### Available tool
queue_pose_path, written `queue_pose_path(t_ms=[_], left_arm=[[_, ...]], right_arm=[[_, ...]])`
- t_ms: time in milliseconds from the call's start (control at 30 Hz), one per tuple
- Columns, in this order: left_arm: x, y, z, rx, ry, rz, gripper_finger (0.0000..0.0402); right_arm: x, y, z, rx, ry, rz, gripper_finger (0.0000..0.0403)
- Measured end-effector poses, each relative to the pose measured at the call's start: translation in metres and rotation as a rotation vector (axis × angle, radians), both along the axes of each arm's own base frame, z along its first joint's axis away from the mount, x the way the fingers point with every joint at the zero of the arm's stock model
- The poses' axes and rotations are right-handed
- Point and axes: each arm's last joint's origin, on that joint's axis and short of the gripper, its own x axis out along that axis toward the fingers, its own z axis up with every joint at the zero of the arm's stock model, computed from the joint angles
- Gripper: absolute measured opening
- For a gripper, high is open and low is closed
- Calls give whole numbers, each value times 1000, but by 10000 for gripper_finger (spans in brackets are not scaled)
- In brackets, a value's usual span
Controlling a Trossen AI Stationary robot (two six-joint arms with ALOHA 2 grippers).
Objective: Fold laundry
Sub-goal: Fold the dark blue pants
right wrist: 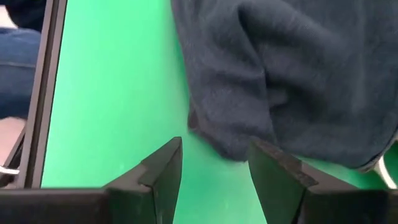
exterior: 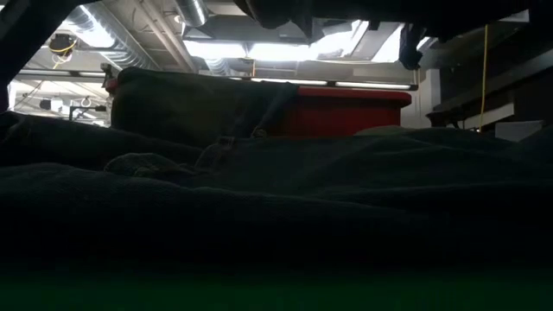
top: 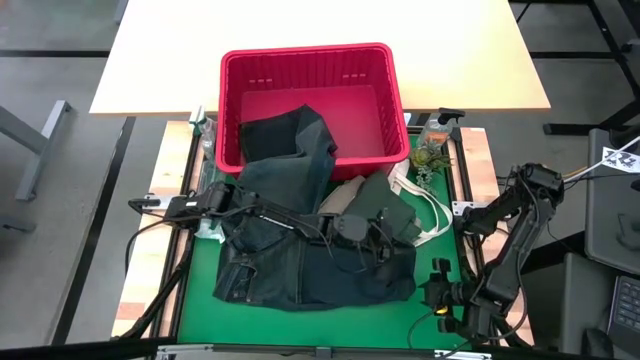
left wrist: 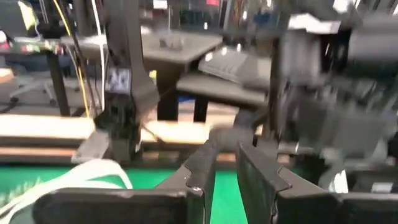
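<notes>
Big dark clothes pile (top: 310, 255) sits mid frame on the green mat (top: 200, 290), partly spilling from the red basket (top: 310, 70), prob. for sorting. Left gripper (top: 352, 228), center, fingers nearly shut, maybe empty. Right gripper (right wrist: 214, 165), lower right, open w/ nothing inside.

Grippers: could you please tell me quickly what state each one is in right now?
Left tool: fingers narrowly apart, nothing visible between them; above the clothes pile.
Right tool: open, holding nothing, over the green mat beside a dark garment.
</notes>
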Motion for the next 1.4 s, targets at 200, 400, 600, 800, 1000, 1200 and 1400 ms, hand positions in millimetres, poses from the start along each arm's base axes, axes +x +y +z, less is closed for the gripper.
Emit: queue_pose_path(t_ms=[200,400,600,800,1000,1200,1400], left_arm=[[-3,-1,-16,56,164,-2,58],[1,2,-39,68,225,9,58],[7,8,-85,80,307,17,58],[8,16,-101,72,355,71,58],[7,23,-104,80,390,118,58],[5,24,-108,99,439,136,58],[5,25,-109,108,445,161,58]], right_arm=[[5,1,-5,-57,-70,-30,182],[9,9,-27,-99,-28,-55,182],[11,14,-48,-122,38,-107,182],[13,20,-70,-140,100,-121,182],[16,27,-76,-94,89,-110,182],[15,29,-75,-47,140,-100,182],[15,32,-65,53,166,-78,182]])
